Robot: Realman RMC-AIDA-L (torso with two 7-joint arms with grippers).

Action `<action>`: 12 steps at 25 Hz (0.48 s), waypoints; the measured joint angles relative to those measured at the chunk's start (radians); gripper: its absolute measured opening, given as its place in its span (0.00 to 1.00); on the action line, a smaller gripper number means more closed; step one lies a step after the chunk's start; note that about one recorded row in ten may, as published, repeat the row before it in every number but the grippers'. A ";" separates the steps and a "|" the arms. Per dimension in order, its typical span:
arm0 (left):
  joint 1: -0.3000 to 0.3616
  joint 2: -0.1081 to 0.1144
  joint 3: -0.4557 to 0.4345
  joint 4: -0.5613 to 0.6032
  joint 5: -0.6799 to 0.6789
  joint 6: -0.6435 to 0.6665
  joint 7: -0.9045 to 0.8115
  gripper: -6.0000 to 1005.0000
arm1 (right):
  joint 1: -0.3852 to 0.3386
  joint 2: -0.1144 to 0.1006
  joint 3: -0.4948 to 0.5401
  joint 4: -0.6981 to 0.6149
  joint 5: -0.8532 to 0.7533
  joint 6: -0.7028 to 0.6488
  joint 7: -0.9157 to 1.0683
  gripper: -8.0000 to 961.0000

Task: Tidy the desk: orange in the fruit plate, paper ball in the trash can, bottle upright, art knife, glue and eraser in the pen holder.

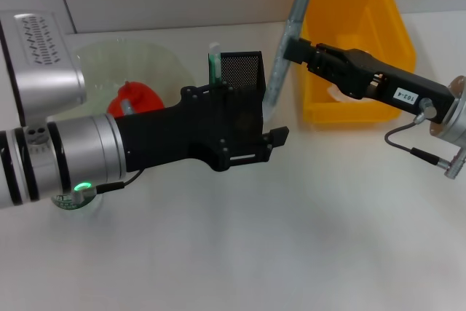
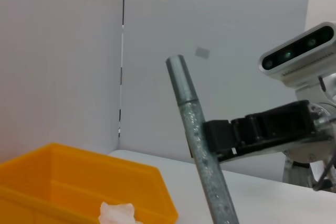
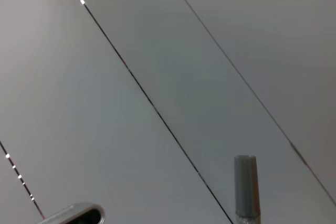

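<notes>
While the tidy-up looks mostly done, one job is going on right now. Nearest to us, the left arm lies low across the white bench [image 1: 240, 253], and its left claw [image 1: 273, 140] sits in front of the black mesh pen holder [image 1: 241, 71]; it looks to have nothing in it, and it is wide open. Behind that arm, something red and orange [image 1: 135, 98] sits in the clear fruit plate [image 1: 124, 56], so the orange is probably in its place, though the arm hides part of it. A green and white stick [image 1: 214, 60] pokes up out of the pen holder, maybe the glue or the art knife; I cannot tell which, and I cannot see an eraser. Just beside the pen holder, the right claw [image 1: 293, 49] reaches in from the right and is closed on a tall grey sparkly bottle [image 1: 285, 49], gripping it a bit above the middle. The bottle is tipped, with its top leaning toward the yellow trash can [image 1: 349, 111], so it still needs to be stood up straight. Farther back, a white paper ball [image 2: 118, 213] already lies inside the trash can.
</notes>
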 joint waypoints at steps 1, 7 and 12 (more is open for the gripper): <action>-0.004 0.000 0.004 0.000 0.000 -0.009 -0.009 0.77 | 0.002 0.000 -0.001 0.000 -0.005 0.001 -0.002 0.12; -0.019 0.001 0.012 -0.004 0.000 -0.041 -0.073 0.77 | 0.013 0.000 -0.018 -0.004 -0.019 0.007 -0.028 0.12; -0.021 0.002 0.013 -0.010 0.000 -0.048 -0.097 0.77 | 0.013 0.000 -0.025 -0.010 -0.020 0.012 -0.042 0.12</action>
